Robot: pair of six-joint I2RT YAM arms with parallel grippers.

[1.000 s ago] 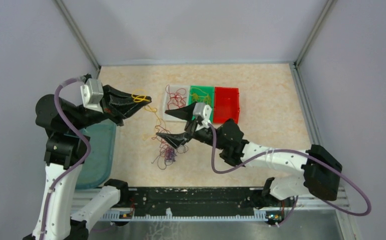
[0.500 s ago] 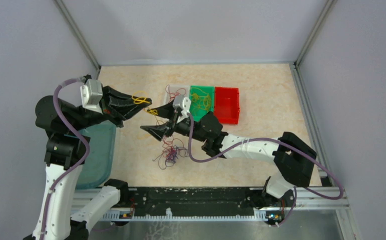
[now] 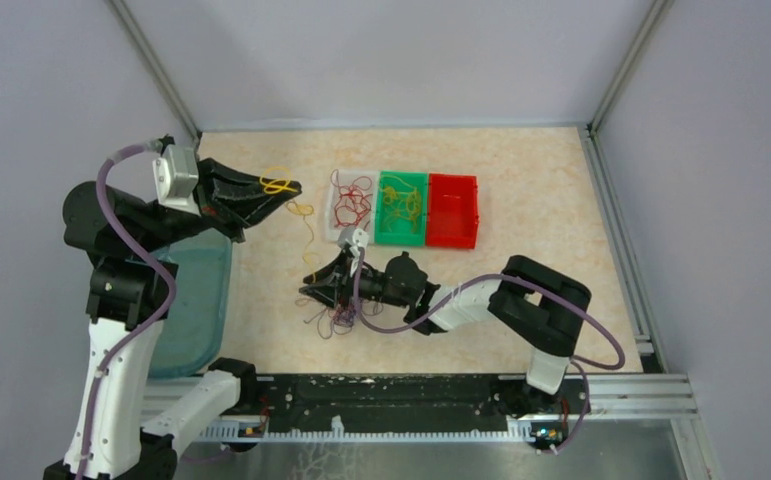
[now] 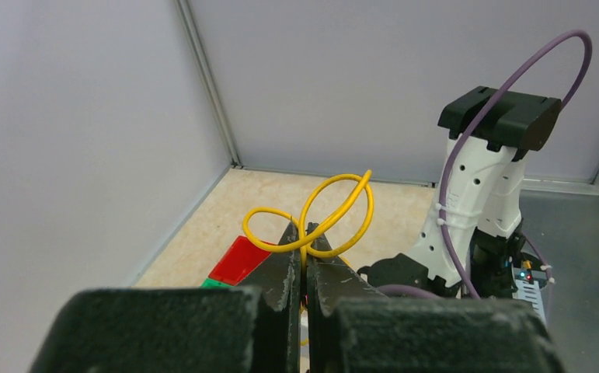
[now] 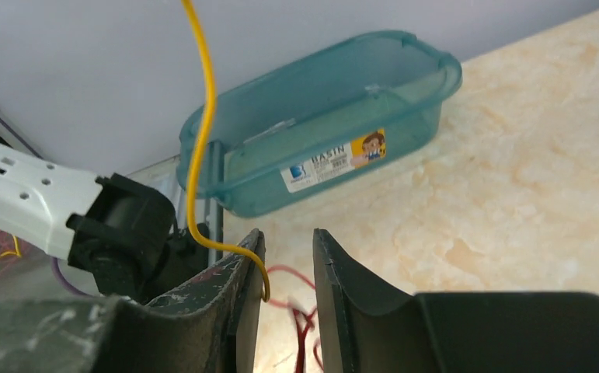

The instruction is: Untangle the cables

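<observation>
My left gripper [image 3: 289, 190] is raised at the left and shut on a yellow cable [image 3: 278, 184]. In the left wrist view the yellow cable [image 4: 341, 203] loops above the pinched tips of the left gripper [image 4: 305, 239]. From there the strand hangs down toward a tangle of red and dark purple cables [image 3: 336, 308] on the table. My right gripper [image 3: 311, 291] is low over that tangle. The right gripper [image 5: 288, 242] has its jaws a narrow gap apart. The yellow cable's end [image 5: 264, 286] curls against the left finger, and red cables [image 5: 300, 315] lie below the gap.
A teal basin [image 3: 196, 300] stands at the left edge, also visible as the basin [image 5: 319, 132] ahead of the right wrist. Three small trays sit at the back: a clear tray [image 3: 335, 231] with red cables, a green tray [image 3: 401, 178] with yellow cables, and a red tray [image 3: 453, 212].
My right gripper has dropped toward the tangle, its jaws narrowing. The left gripper has lifted a little back and up with the yellow cable.
</observation>
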